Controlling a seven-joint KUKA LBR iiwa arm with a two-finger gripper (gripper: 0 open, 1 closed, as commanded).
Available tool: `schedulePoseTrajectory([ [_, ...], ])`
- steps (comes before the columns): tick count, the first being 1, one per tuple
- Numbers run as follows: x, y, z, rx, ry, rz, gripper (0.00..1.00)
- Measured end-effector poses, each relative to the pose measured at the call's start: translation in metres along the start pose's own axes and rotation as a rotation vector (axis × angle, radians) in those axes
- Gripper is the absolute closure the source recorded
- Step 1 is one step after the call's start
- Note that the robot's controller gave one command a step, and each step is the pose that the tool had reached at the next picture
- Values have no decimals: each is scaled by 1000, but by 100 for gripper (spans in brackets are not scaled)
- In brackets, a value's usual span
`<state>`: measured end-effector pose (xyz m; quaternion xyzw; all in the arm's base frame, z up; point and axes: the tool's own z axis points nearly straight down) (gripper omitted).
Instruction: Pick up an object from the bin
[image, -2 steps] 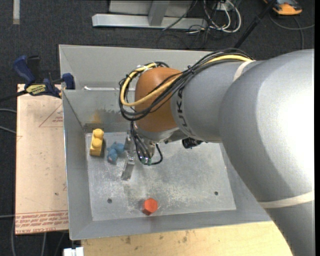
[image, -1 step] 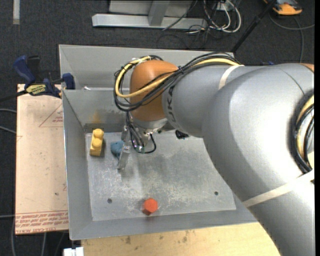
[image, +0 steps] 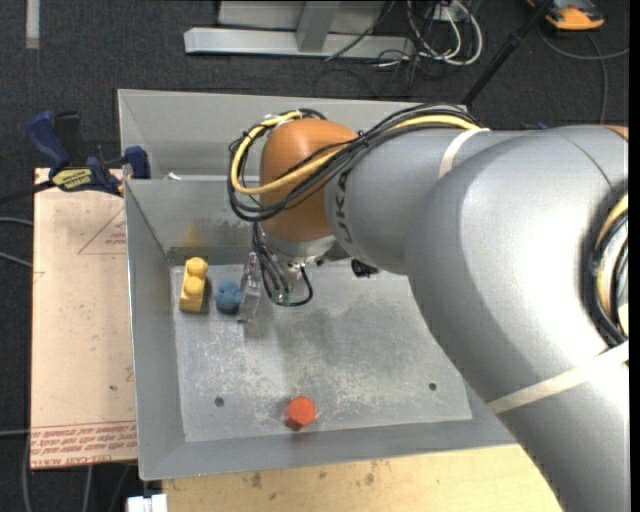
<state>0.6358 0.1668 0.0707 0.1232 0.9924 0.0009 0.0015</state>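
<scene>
Grey metal bin (image: 150, 330) seen from above and slightly to one side, its floor scuffed and speckled. A large silver robot arm (image: 480, 230) reaches in from the view's right and bends down over the far-left part of the floor. It has an orange cover (image: 295, 175) at its wrist, with black and yellow cables (image: 245, 165) looped around that cover. Below the cover the hand (image: 250, 298) hangs low, at or very near the floor (contact cannot be judged from this angle), and whether it is open or closed cannot be told. Just beside the hand, on its view-left side, lies a small blue lump (image: 228, 297), the nearest thing to it; the two look to be touching or almost so. Further out on that same side, past the blue lump and close to the bin's left wall, stands a small yellow piece (image: 193, 285) with a rounded knob on top, separated from the blue lump by a narrow gap. Well apart from the hand, toward the viewer and near the bin's front edge, a small red-orange piece (image: 299, 411) lies alone on the floor.
</scene>
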Motion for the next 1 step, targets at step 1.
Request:
schedulePoseTrajectory([
  [1, 50, 7, -130, -4, -5, -25, 100],
])
